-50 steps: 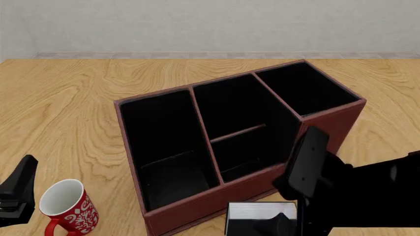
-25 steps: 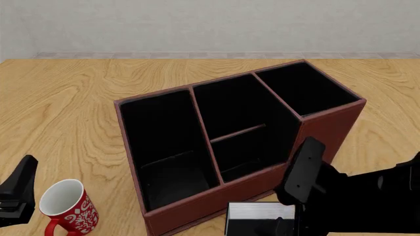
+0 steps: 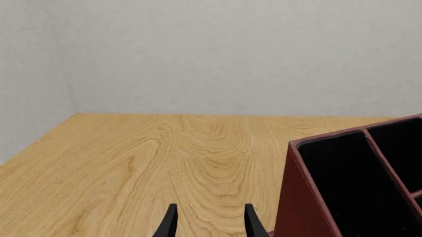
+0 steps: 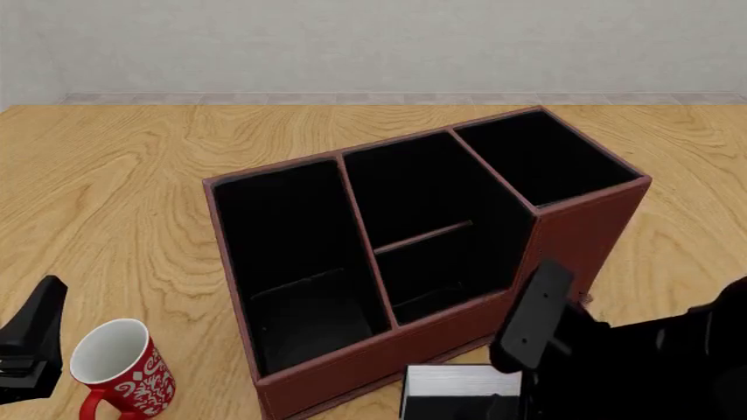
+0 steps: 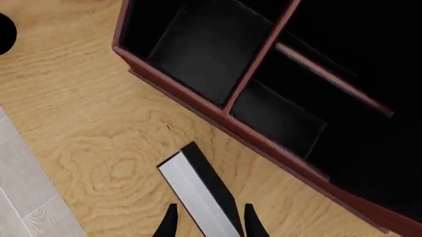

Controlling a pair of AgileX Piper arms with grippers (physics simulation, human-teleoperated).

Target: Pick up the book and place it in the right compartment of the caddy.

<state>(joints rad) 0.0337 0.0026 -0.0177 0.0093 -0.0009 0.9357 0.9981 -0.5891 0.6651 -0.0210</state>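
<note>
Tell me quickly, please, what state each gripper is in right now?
Left gripper: open, holding nothing, over bare table.
Right gripper: open, fingers either side of the book, not yet closed on it.

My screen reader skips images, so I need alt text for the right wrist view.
The open right gripper hangs over the book, black with a white page edge, a fingertip showing on either side of it, on the wooden table. Just beyond stands the caddy, reddish-brown with black-lined sections.
</note>
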